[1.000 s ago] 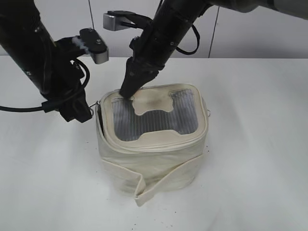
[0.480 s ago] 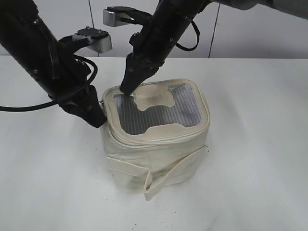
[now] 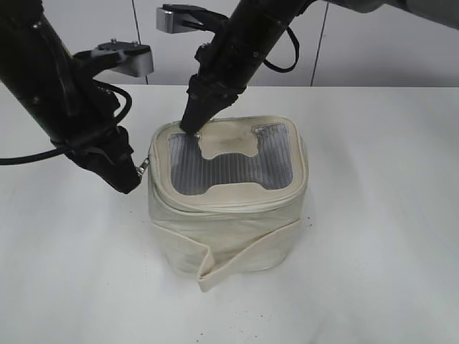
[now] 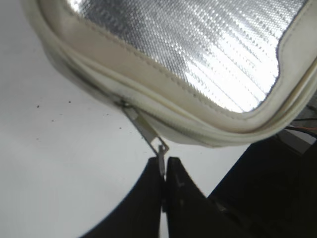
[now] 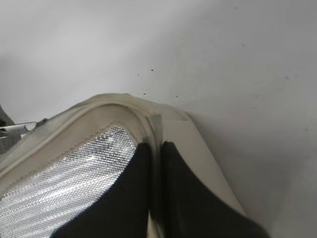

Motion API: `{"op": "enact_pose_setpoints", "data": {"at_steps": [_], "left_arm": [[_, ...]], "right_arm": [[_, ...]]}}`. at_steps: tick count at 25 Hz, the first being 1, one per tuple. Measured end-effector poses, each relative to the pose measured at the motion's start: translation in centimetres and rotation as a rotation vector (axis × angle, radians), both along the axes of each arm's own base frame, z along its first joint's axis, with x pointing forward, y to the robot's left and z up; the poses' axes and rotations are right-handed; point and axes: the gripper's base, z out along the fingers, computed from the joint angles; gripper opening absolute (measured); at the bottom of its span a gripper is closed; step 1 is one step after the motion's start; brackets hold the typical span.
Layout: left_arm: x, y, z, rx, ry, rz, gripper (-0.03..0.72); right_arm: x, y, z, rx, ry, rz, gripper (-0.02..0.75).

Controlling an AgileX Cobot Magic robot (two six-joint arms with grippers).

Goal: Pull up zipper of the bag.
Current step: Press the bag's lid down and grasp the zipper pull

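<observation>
The cream-white bag (image 3: pixel 229 215) stands mid-table, its grey ribbed H-shaped panel (image 3: pixel 229 168) facing up. The zipper track (image 4: pixel 188 130) runs under the top rim. My left gripper (image 3: pixel 131 179) is at the bag's left corner. In the left wrist view it (image 4: pixel 163 171) is shut on the ring pull of a silver slider (image 4: pixel 147 133), which is drawn out taut from the track. My right gripper (image 3: pixel 190 127) is shut, its tips pinching the top's rim at the back left corner (image 5: pixel 156 148). The slider also shows at the left edge of the right wrist view (image 5: pixel 17 130).
The loose cream strap band (image 3: pixel 215 265) wraps the bag's lower body, its end sticking out at the front. A white tabletop (image 3: pixel 373 272) surrounds the bag, with a pale wall behind. A black cable (image 3: pixel 29 158) trails from the left arm.
My left gripper has drawn back to the left with the slider's pull. The open gap at the bag's left side has closed. The bag has shifted a little. The right gripper stays on the top.
</observation>
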Motion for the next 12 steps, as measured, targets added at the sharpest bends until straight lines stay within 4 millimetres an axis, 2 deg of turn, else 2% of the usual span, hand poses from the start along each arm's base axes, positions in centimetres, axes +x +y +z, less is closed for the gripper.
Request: {"op": "enact_pose_setpoints", "data": {"at_steps": [3, 7, 12], "left_arm": [[-0.4, 0.4, 1.1, 0.017, -0.031, 0.032, -0.002], [-0.8, 0.4, 1.5, 0.002, -0.020, 0.060, -0.002], [-2.2, 0.1, -0.3, -0.020, 0.087, 0.078, -0.002]], "right_arm": [[0.7, -0.6, 0.5, 0.010, -0.006, -0.039, 0.036], [1.3, -1.0, 1.2, 0.013, -0.026, -0.060, 0.032], [1.4, -1.1, 1.2, -0.002, -0.028, -0.073, 0.032]]}}
